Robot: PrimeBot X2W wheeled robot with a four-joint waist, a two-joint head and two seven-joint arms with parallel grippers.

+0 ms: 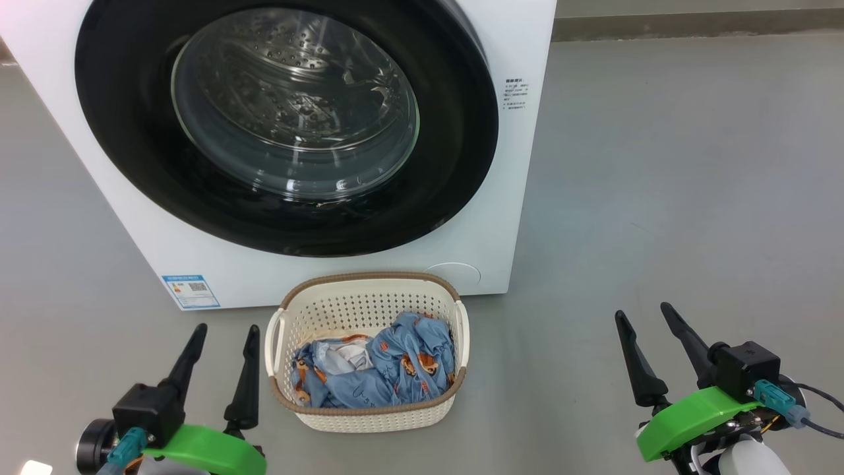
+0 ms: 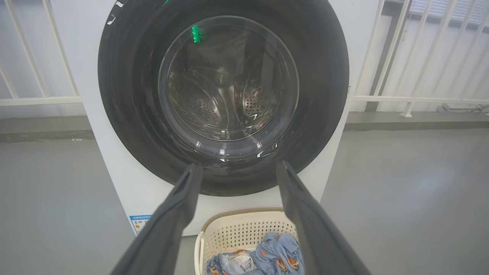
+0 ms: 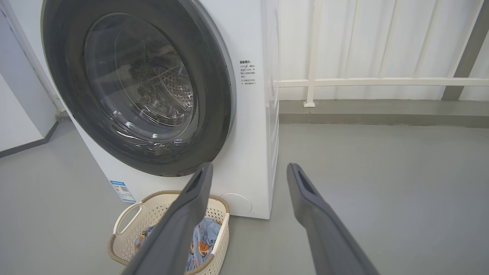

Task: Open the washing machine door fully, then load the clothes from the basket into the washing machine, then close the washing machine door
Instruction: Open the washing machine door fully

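The white washing machine (image 1: 521,198) stands ahead with its round black-rimmed door (image 1: 132,165) shut against the front; the steel drum shows through the glass. On the floor before it sits the cream basket (image 1: 369,303) holding the blue printed clothes (image 1: 402,363). My left gripper (image 1: 224,332) is open, low and just left of the basket. My right gripper (image 1: 643,313) is open too, well right of the basket over bare floor. In the left wrist view the door (image 2: 126,95) faces me, the basket (image 2: 244,229) below. The right wrist view has the door (image 3: 214,88) and basket (image 3: 153,214) to its left.
Grey floor (image 1: 659,165) spreads around the machine, widest on the right. A white railing (image 3: 382,81) and a low kerb run behind. A blue label (image 1: 190,291) sits at the machine's lower left corner.
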